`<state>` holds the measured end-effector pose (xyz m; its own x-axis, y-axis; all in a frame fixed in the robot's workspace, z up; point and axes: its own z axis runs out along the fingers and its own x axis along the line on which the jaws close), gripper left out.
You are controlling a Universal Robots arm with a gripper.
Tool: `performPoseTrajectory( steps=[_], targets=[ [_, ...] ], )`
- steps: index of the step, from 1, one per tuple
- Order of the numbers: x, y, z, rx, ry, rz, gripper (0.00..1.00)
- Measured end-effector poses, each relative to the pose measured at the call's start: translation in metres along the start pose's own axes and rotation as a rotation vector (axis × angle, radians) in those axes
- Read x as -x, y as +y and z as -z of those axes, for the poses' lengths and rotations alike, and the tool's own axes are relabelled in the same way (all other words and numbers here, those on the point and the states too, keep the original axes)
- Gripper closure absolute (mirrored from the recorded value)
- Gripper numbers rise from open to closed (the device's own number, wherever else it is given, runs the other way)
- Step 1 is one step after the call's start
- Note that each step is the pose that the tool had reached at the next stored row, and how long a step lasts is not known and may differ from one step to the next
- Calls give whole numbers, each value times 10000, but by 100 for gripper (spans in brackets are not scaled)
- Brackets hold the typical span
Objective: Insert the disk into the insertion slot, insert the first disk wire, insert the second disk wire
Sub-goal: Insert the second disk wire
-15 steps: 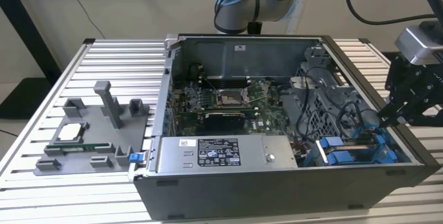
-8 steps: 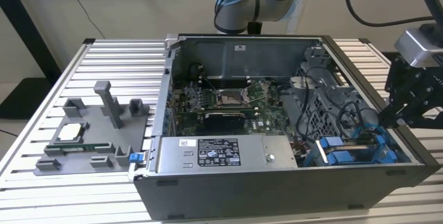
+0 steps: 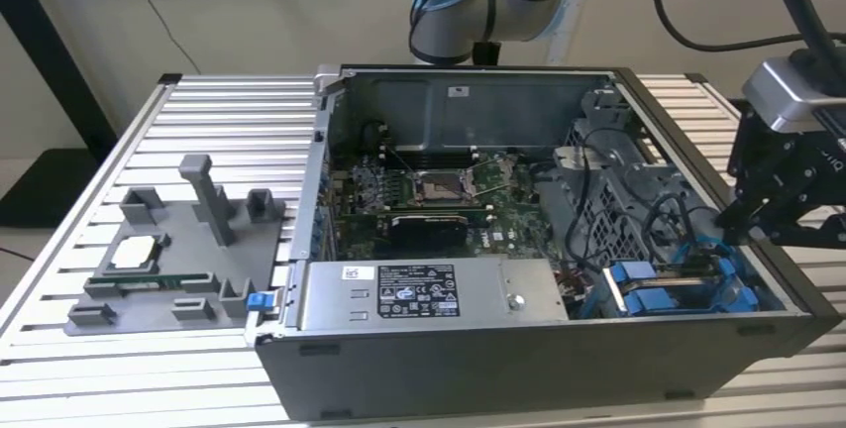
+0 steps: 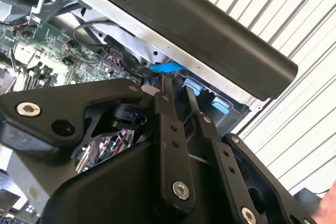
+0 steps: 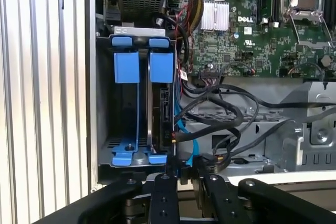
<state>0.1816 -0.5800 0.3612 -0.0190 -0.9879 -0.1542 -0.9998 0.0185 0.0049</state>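
An open computer case lies on a slatted metal table and takes up the middle and right of the exterior view. The gripper hangs at the right edge of that frame, above the case wall and just over the insertion slot, which sits in the lower right corner of the case. The gripper is open and holds nothing, as the wrist views show.

In the first wrist view the gripper is close to the end of the insertion slot, a grey metal bay with two bright blue tabs side by side. The disk stands on edge inside the slot, under one of the tabs, while the bay beside it is hollow. A thin blue cable and several black cables run just beside the disk's exposed end, across to the green circuit board.

In the second wrist view the gripper points at the blue cable beneath the case's dark rim.

At the left of the exterior view a grey tray holds a processor chip and a memory stick. A labelled grey box sits at the case's front.
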Motion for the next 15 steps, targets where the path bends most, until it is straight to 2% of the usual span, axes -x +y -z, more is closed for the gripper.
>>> performPoseTrajectory(
  steps=[8,15],
  targets=[
    [-1,13,-11,-51,-134,3,0],
    [-2,13,-12,-63,-189,5,0]
  ],
)
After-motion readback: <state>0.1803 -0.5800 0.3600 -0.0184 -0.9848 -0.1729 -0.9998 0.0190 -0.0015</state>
